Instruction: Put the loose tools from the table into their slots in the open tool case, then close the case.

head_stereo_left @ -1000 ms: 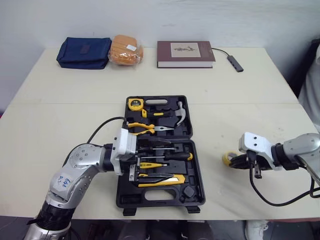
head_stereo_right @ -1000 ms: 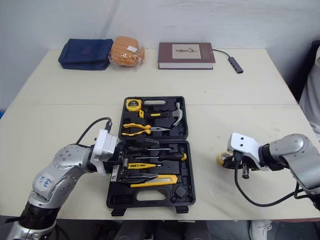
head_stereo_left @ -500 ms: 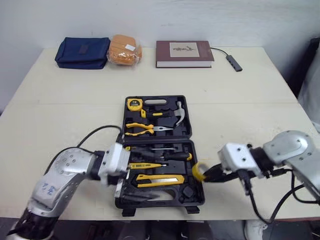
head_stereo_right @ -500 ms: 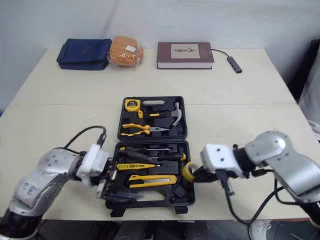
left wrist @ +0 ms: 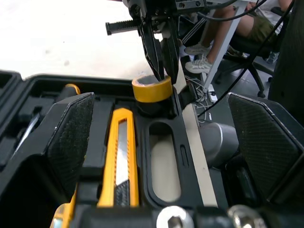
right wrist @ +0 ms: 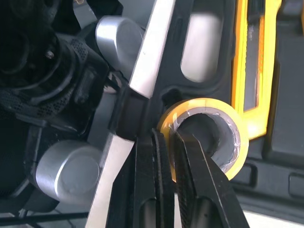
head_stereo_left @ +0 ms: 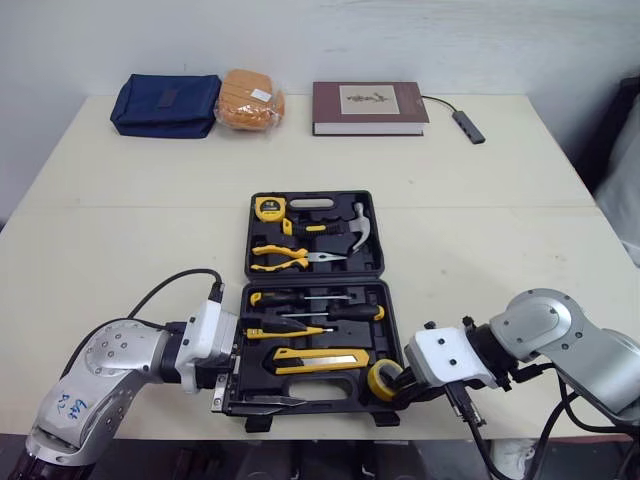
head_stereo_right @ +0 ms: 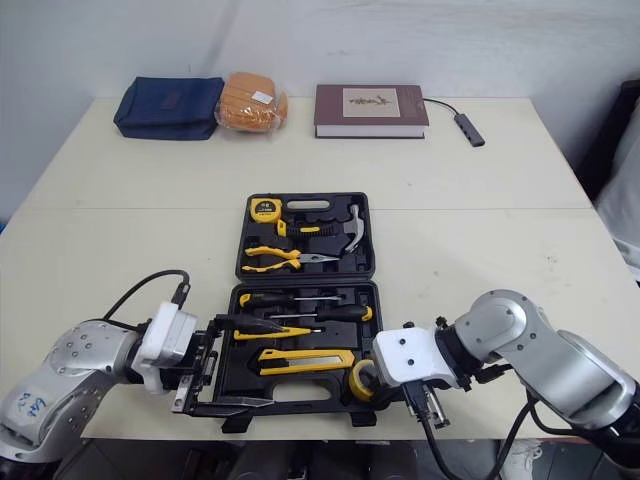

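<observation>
While the right gripper (right wrist: 167,142) pinched the wall of the yellow tape roll (right wrist: 204,137), one finger inside the ring, one outside, jaws nearly together on it, the roll sat at the lower-right corner of the tool case (head_stereo_left: 385,300), just right of the utility knife (head_stereo_left: 320,357), low centre of the head view. Couldn't tell if it was fully down in its round recess or riding the rim. Left gripper (head_stereo_right: 200,368) was at the case's left edge, lower left of frame, jaws spread wide, holding nothing; touching the case or just beside it, couldn't tell. Pliers (head_stereo_left: 285,258), hammer (head_stereo_left: 352,225) and tape measure (head_stereo_left: 270,208) were seated in the upper half. My read: step in hand was slotting the tape, probably the last loose tool. Next move: press it home square, open the jaws, draw the inner finger straight out without dragging the roll, clear both arms, then fold the case shut.
</observation>
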